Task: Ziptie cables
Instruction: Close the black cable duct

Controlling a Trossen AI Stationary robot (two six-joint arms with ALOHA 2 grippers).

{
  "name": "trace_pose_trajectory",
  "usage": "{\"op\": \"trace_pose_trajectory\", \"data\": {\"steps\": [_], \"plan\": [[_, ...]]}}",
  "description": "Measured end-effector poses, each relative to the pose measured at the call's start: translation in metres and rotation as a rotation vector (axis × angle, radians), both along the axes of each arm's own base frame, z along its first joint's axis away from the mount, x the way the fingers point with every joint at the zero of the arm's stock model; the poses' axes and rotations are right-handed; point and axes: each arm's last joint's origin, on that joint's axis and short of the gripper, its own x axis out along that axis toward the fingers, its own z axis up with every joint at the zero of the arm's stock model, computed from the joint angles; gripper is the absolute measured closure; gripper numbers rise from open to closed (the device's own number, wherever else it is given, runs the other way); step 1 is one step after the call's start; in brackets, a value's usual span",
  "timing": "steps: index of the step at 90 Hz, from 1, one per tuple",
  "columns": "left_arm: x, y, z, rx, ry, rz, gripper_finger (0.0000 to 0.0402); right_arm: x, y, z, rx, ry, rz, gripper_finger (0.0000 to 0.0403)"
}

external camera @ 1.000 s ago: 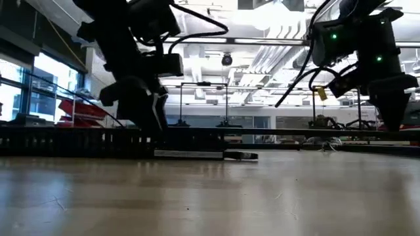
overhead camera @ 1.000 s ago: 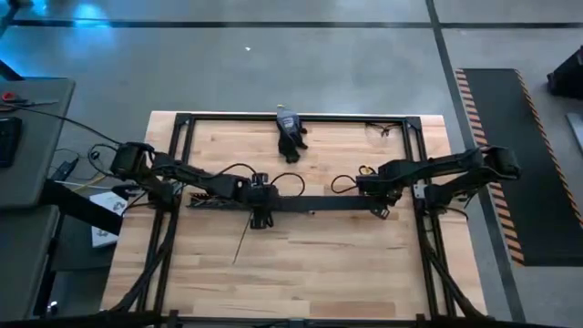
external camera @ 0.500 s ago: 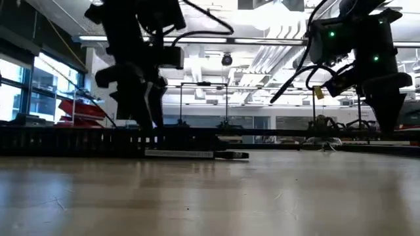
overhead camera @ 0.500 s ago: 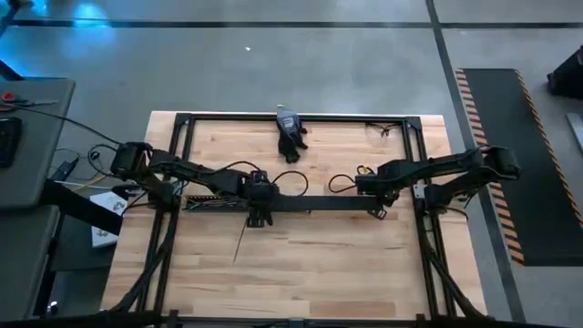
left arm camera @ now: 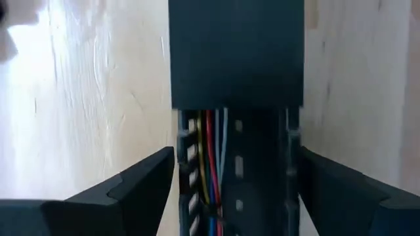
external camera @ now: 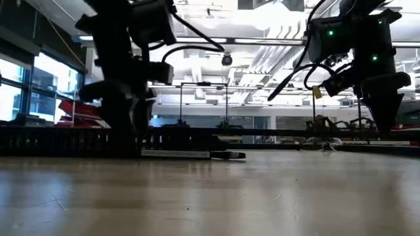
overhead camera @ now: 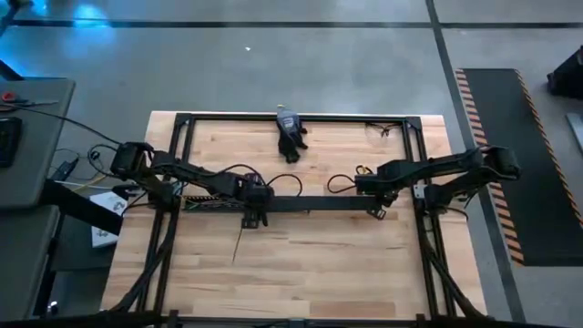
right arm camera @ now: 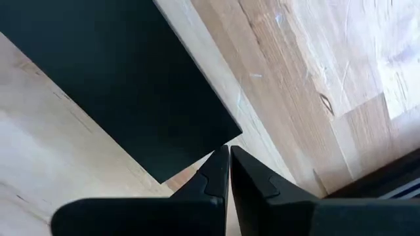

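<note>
Both dark arms reach in from the sides of the high view toward a long black duct [overhead camera: 310,202] that lies across the middle of the wooden table [overhead camera: 301,264]. The left arm runs from the left edge, its wrist bent down so that the left gripper [overhead camera: 252,205] sits over the duct left of centre. In the left wrist view its two fingers [left arm camera: 141,187] stand spread apart on either side of the duct, gripping it. The right arm comes in from the right edge, and the right gripper [overhead camera: 374,202] sits at the duct's right end. In the right wrist view its fingertips [right arm camera: 226,172] are pressed together with nothing between them, just beside the corner of a flat black lid strip [right arm camera: 125,92].

The duct is an open comb-edged channel. The cables [left arm camera: 209,160] lie inside it along its length: thin red, yellow, blue and pale strands, seen in the centre of the left wrist view, running under the lid that covers the channel farther on. A single thin dark strip [overhead camera: 238,244] lies on the bare wood at lower centre-left of the high view, close to the duct.
</note>
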Motion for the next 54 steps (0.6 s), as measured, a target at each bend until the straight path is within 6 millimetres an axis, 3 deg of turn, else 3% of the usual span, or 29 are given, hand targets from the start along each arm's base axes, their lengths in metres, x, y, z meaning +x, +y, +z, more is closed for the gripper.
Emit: {"op": "trace_pose_trajectory", "data": {"steps": [29,54], "plan": [[-0.003,0.001,-0.009,0.013,-0.010,-0.001,0.0180,0.005,0.000,-0.001,-0.001,-0.056,0.040,0.0403],[-0.003,0.001,-0.009,0.021,-0.012,0.005,0.0186,0.010,0.000,-0.001,0.000,-0.105,0.059,0.0403]]}}
